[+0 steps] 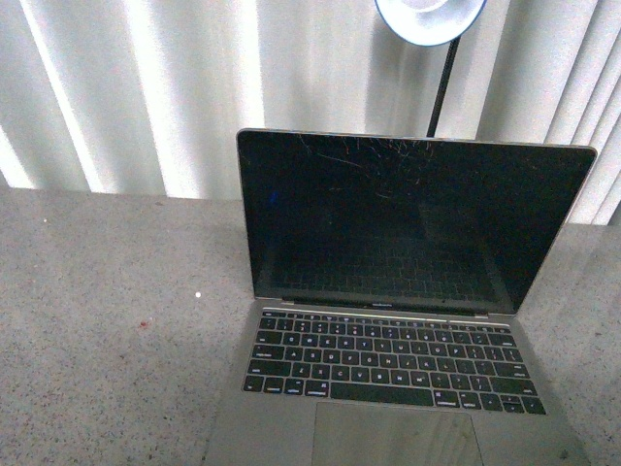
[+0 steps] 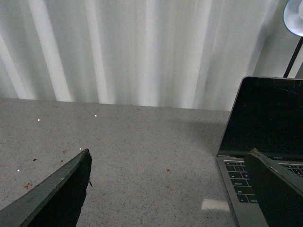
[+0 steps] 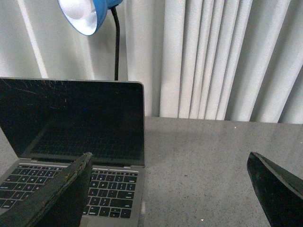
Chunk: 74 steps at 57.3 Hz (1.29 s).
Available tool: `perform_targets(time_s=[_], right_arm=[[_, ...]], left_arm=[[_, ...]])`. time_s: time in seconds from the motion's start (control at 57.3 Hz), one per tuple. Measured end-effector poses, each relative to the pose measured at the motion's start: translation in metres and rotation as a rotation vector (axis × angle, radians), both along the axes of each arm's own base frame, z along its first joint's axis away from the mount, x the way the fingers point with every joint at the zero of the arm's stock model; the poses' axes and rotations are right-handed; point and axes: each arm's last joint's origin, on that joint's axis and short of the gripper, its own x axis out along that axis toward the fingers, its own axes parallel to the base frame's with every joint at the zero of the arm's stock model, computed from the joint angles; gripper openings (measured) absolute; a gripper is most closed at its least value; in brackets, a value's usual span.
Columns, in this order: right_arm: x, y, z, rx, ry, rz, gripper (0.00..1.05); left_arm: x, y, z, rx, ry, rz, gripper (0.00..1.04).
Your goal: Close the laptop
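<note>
Laptop (image 1: 388,320) stands open on the grey table (image 1: 107,320), toward 5 o'clock in the front view. Its dark screen (image 1: 408,218) is raised roughly upright, so the lid's top edge is free for a push. A blue lamp (image 1: 430,17) rises at 12 o'clock behind it. Left gripper (image 2: 169,158) and right gripper (image 3: 170,158) both hang spread and empty, apparently flanking the laptop, neither touching it.

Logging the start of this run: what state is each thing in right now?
laptop: open, lid raised, screen dark.
lamp: cannot tell whether it is lit.
left gripper: open, holding nothing.
right gripper: open, holding nothing.
</note>
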Motion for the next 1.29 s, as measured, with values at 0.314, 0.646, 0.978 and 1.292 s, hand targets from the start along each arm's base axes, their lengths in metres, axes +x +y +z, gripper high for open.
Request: perform_targets(time_s=[0.314,0.646,0.978,1.292], right_arm=[[0.0000,0.0000,0.0000,0.000,0.000,0.000,0.97],[0.0000,0.0000,0.0000,0.000,0.000,0.000,0.97],[0.0000,0.0000,0.0000,0.000,0.000,0.000,0.97],[0.0001,0.0000,0.0003,-0.006,-0.006,-0.018,0.97]], left_arm=[[0.0000,0.0000,0.0000,0.000,0.000,0.000,0.98],[0.0000,0.0000,0.0000,0.000,0.000,0.000,0.98],[0.0000,0.0000,0.0000,0.000,0.000,0.000,0.98],[0.0000,0.0000,-0.0001,0.000,0.001,0.001,0.98]])
